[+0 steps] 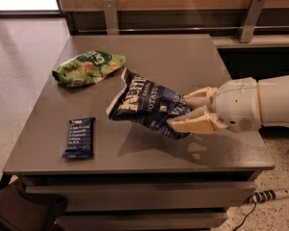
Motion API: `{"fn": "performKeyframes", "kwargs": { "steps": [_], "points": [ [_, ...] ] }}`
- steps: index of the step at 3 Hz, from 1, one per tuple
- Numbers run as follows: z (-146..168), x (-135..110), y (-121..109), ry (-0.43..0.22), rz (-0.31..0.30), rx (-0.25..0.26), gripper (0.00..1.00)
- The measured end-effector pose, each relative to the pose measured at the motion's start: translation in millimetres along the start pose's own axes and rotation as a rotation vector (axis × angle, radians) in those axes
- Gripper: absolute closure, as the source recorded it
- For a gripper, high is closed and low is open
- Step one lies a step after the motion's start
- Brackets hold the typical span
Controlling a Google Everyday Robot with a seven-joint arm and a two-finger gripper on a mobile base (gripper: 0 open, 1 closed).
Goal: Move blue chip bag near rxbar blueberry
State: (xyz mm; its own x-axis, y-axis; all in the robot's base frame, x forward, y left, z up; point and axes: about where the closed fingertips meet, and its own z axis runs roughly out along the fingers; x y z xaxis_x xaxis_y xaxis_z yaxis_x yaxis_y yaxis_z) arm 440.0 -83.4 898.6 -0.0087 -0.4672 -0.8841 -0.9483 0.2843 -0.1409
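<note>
The blue chip bag (144, 104) is dark navy with white lettering and hangs above the middle of the grey table (183, 61), casting a shadow below it. My gripper (183, 113) comes in from the right and is starting to open at the bag's right end, cream fingers (195, 124) still at the foil. The rxbar blueberry (79, 137), a small flat dark blue wrapper with white text, lies near the table's front left edge, to the lower left of the bag and apart from it.
A bright green snack bag (88, 68) lies at the table's back left. A wooden wall with metal brackets (251, 18) runs behind the table. A power strip (272, 195) lies on the floor at lower right.
</note>
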Motion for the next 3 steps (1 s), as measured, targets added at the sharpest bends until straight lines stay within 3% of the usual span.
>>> {"fn": "performKeyframes", "kwargs": {
  "steps": [1,3],
  "points": [
    [0.9,-2.2,0.8,0.001,-0.004,-0.002,0.62],
    [3.7,-7.6,4.0,0.006,-0.015,-0.007,0.01]
  ]
}}
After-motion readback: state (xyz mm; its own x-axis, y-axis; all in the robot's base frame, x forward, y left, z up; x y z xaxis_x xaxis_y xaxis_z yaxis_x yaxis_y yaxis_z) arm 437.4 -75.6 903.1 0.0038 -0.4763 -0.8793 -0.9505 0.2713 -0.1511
